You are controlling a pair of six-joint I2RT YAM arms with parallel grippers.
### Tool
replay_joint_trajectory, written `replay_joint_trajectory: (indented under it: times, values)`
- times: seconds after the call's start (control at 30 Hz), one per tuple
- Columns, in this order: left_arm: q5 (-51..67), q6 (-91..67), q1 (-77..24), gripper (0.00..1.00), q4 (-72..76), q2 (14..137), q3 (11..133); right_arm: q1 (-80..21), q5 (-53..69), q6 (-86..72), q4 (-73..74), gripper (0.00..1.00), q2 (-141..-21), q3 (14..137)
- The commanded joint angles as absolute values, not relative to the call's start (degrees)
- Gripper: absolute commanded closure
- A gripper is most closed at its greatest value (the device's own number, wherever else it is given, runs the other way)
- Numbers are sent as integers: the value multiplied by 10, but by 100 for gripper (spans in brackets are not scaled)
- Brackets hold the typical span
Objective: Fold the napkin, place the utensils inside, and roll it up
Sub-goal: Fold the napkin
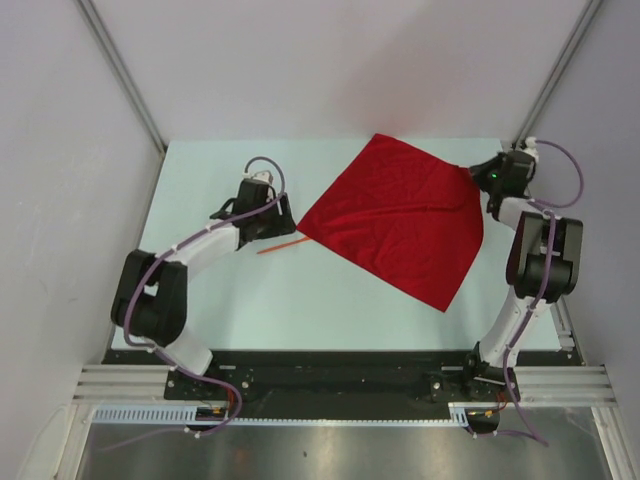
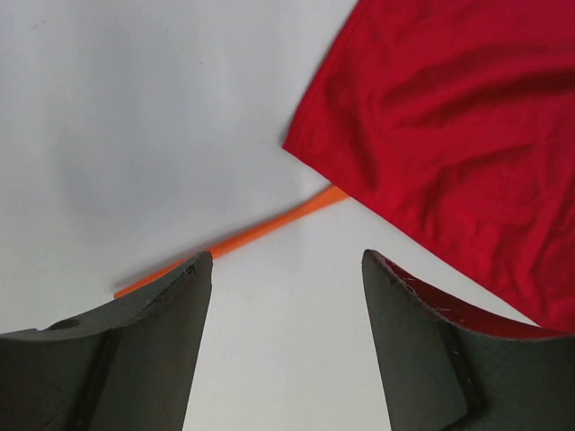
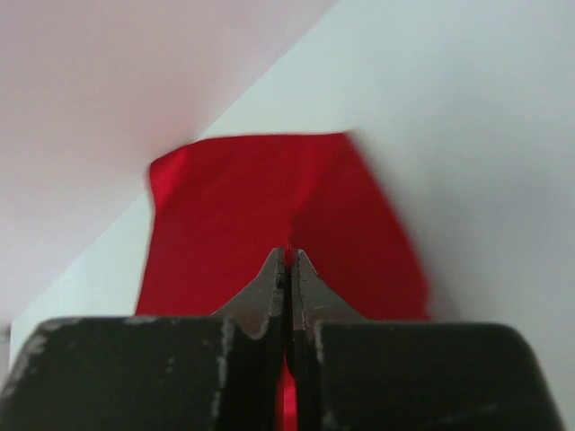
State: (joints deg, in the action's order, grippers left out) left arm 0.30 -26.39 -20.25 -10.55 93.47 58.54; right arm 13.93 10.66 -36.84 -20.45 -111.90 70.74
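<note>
The right gripper (image 3: 287,260) is clamped tight on an edge of the napkin (image 1: 395,225), red cloth showing between its closed fingers in the right wrist view. In the overhead view that grip sits at about 2 o'clock on the cloth, probably to pin it, or to carry that corner across for the 1st fold.

The napkin lies spread and unfolded on the table (image 1: 300,310), toward 1 o'clock from the table's centre. It sits as a diamond, with corners near 12, 2, 5 and 9 o'clock. Its longest diagonal runs from about 11 to 5 o'clock.

The left gripper (image 2: 283,265) stands wide open and holds nothing. It hovers over the table just off the napkin's 9 o'clock corner, where the orange knife (image 2: 243,238) lies flat. The knife's long axis runs from about 8 to 2 o'clock in the overhead view. Its 2 o'clock end disappears under the cloth's corner and its free end points away from the napkin. The open jaws sit above the knife's middle, a stance that suggests a pickup is being lined up.
</note>
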Motion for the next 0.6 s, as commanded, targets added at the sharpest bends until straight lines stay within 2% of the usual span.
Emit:
replay_joint_trajectory:
  times: [0.0, 0.2, 0.4, 0.57]
  values:
    - [77, -280, -186, 26, -153, 833, 621, 17, 25, -318, -207, 100, -1067, 712]
    - [230, -263, -94, 26, -208, 743, 616, -143, -45, -298, -174, 100, -1092, 757]
    - [174, -192, -53, 26, -250, 689, 597, -287, -119, -294, -128, 100, -1171, 844]
    - [163, -185, -46, 26, -240, 671, 576, -357, -187, -284, -74, 100, -1258, 941]
